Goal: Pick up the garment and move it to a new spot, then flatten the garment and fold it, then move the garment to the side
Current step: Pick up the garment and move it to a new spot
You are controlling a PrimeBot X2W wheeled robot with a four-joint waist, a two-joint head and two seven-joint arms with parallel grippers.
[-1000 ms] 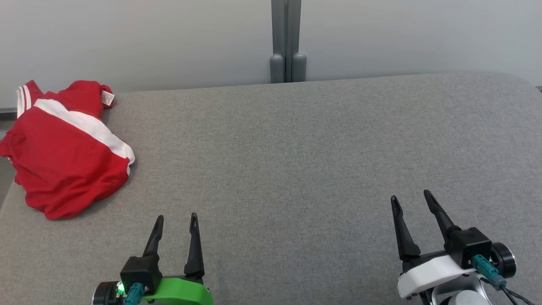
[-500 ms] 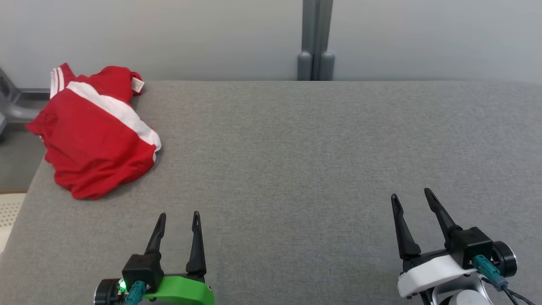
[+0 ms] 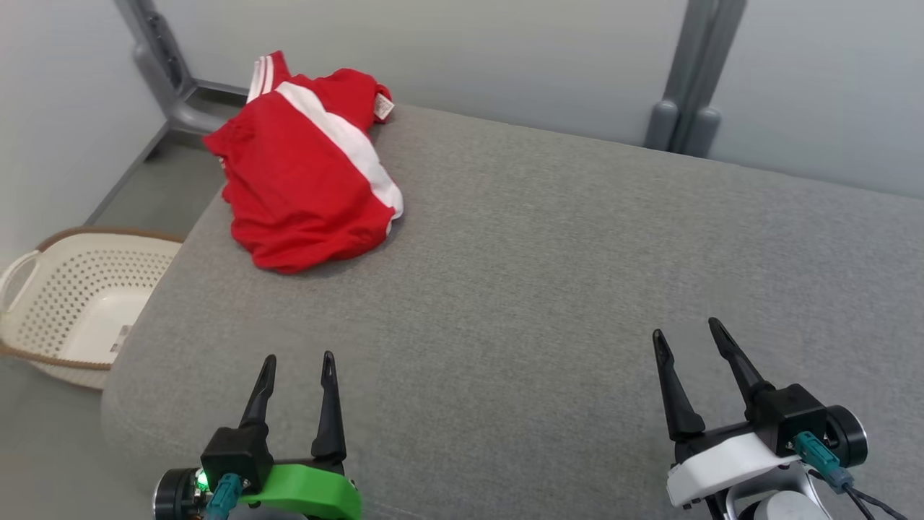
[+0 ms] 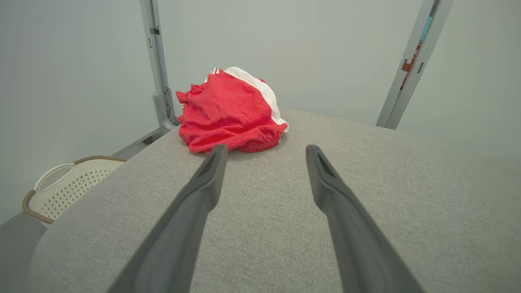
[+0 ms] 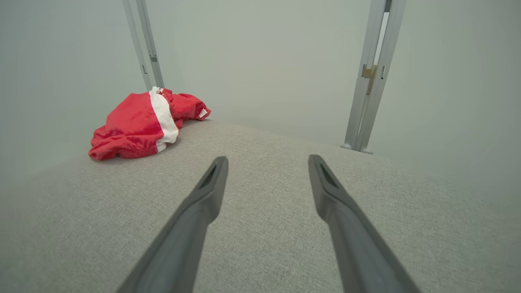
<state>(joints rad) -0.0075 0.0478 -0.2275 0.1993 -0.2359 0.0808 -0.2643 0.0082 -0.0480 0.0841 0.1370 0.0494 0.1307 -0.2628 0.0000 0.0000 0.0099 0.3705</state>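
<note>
The garment (image 3: 303, 173), red with a white stripe and a small label, lies bunched near the far left corner of the grey padded table (image 3: 548, 289). In the left wrist view the garment (image 4: 230, 112) sits straight ahead, beyond the fingertips. The right wrist view has the garment (image 5: 142, 124) far off to the left. My left gripper (image 3: 298, 359) hovers open and empty over the table's near left edge. My right gripper (image 3: 686, 328) stands open and empty at the near right.
A cream perforated laundry basket (image 3: 65, 303) stands on the floor left of the table; the basket (image 4: 69, 185) appears low on the left in the left wrist view. Grey partition posts (image 3: 689, 79) rise behind the table.
The camera has swung to the left, so the garment now sits nearer the picture's middle and the basket has come into view. Both grippers stay open and have swung along with the camera.
</note>
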